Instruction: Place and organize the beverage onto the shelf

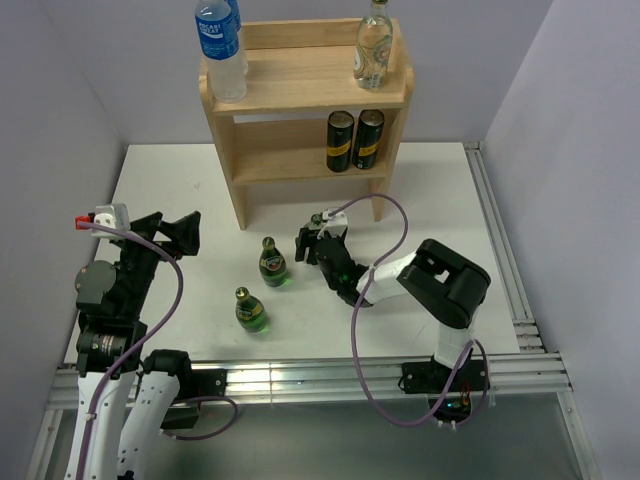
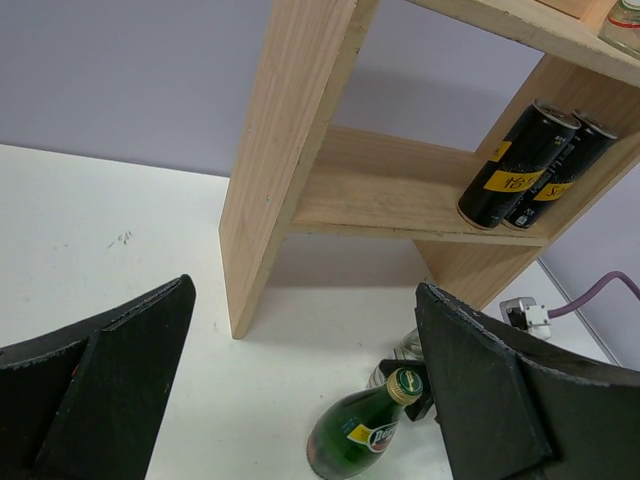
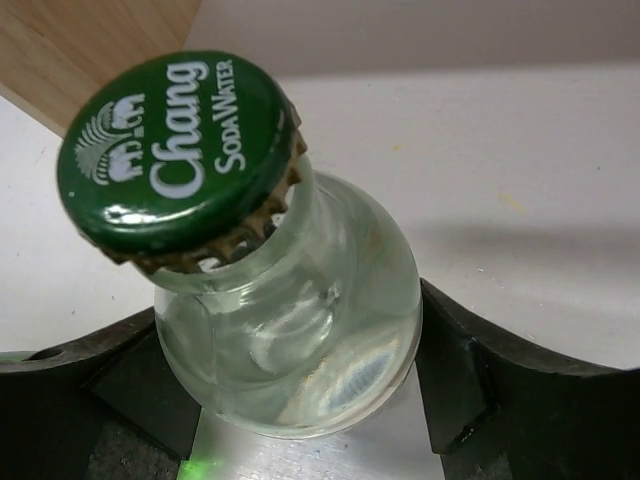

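In the right wrist view alone, Chang cap (image 3: pixel 175 150) on the right hand's (image 3: pixel 300 385) pinched clear bottle (image 3: pixel 300 320); left hand (image 2: pixel 305 300) spread.

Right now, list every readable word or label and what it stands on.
"Chang SODA WATER": green cap of the clear bottle.
Blue label on the water bottle: too small to read.
Yellow labels on the cans: blurred.
Label on the green bottle: blurred.

Cap (image 3: pixel 180 150) of clear bottle (image 3: pixel 300 340) reads "Chang Soda Water".
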`<state>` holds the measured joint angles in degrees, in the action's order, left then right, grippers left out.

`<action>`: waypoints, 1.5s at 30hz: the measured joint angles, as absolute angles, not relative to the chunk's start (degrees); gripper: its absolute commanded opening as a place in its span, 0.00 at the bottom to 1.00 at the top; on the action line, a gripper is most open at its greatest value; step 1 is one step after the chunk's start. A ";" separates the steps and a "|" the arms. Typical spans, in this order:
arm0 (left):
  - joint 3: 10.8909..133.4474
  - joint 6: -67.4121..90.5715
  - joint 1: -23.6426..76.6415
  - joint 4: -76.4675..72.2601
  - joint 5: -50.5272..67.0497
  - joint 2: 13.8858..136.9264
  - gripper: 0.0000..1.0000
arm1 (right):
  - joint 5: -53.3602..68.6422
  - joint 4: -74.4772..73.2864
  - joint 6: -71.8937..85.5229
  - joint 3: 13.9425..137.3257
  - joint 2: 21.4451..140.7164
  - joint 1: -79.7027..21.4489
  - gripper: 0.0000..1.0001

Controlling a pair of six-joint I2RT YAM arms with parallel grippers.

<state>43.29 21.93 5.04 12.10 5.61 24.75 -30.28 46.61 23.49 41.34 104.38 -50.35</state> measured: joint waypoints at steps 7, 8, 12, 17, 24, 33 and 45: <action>43.29 21.93 5.04 12.12 5.80 24.75 0.99 | -29.85 41.91 23.11 42.50 102.98 -50.35 0.00; 43.29 21.91 5.04 12.12 5.80 24.75 0.99 | -29.87 40.14 23.05 42.50 102.02 -50.37 0.00; 43.29 21.93 5.04 12.10 5.80 24.75 0.99 | -29.95 31.24 22.20 42.63 96.95 -50.50 0.00; 43.29 21.91 5.04 12.12 5.78 24.75 0.99 | -31.42 20.45 20.21 46.06 88.66 -51.18 0.00; 43.29 21.91 4.93 12.12 5.78 24.73 0.99 | -34.06 11.46 17.23 54.46 77.36 -52.77 0.00; 43.29 21.91 4.21 12.12 5.80 24.73 0.99 | -35.44 -0.21 11.03 71.33 74.39 -53.01 0.00; 43.29 21.91 4.03 12.10 5.87 24.73 0.99 | -36.25 -8.84 0.91 101.84 80.90 -53.01 0.00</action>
